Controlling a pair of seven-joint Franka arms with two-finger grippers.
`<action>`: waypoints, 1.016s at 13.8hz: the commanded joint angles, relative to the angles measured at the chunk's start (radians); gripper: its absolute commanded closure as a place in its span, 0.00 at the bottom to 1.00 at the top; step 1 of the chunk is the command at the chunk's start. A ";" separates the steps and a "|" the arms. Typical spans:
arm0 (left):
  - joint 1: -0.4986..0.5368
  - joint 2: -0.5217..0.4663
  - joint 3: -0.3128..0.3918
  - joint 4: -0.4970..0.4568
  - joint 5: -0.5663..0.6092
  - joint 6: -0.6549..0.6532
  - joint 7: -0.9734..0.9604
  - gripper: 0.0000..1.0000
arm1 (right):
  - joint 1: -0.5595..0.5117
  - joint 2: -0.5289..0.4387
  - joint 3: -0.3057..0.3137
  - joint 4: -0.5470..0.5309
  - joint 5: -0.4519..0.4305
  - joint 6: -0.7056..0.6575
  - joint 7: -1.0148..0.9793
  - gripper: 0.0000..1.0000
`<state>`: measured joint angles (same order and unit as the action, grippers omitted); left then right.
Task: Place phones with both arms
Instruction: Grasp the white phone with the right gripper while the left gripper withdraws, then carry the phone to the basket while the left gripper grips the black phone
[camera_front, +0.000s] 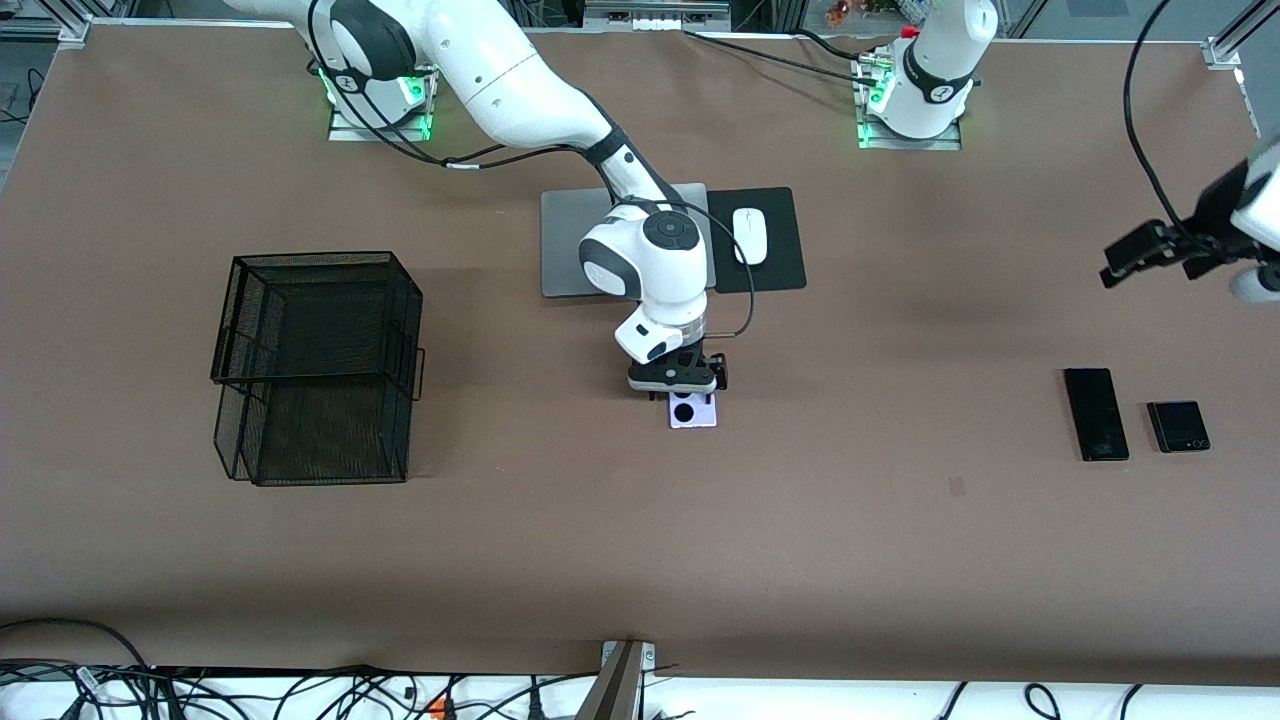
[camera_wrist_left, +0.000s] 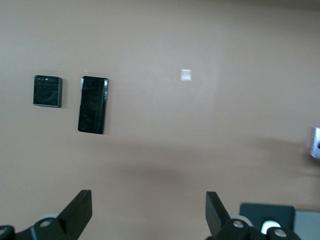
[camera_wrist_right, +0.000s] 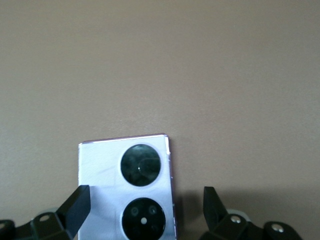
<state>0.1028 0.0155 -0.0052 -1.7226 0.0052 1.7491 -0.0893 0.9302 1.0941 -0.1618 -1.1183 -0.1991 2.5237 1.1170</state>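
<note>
where the right claw hangs open, lilac phone lies beneath

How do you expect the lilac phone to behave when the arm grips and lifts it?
The lilac phone looks like a flat rigid slab, so it probably won't flex. Its glossy back may prove slippery. Lying flat on the table, it leaves little edge to catch, so the open right end effector over it might nudge it sideways.
</note>
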 joint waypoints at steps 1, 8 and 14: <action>0.098 0.148 -0.009 0.032 0.016 0.111 0.100 0.00 | 0.019 0.020 -0.015 0.037 -0.035 0.007 0.017 0.00; 0.248 0.405 -0.009 -0.001 0.110 0.414 0.382 0.00 | 0.027 0.044 -0.022 0.035 -0.051 0.041 0.020 0.00; 0.290 0.512 -0.010 -0.176 0.110 0.704 0.390 0.00 | 0.032 0.047 -0.030 0.037 -0.052 0.043 0.014 0.56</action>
<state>0.3820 0.5105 -0.0024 -1.8736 0.0964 2.4078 0.2905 0.9539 1.1183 -0.1784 -1.1093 -0.2354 2.5588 1.1170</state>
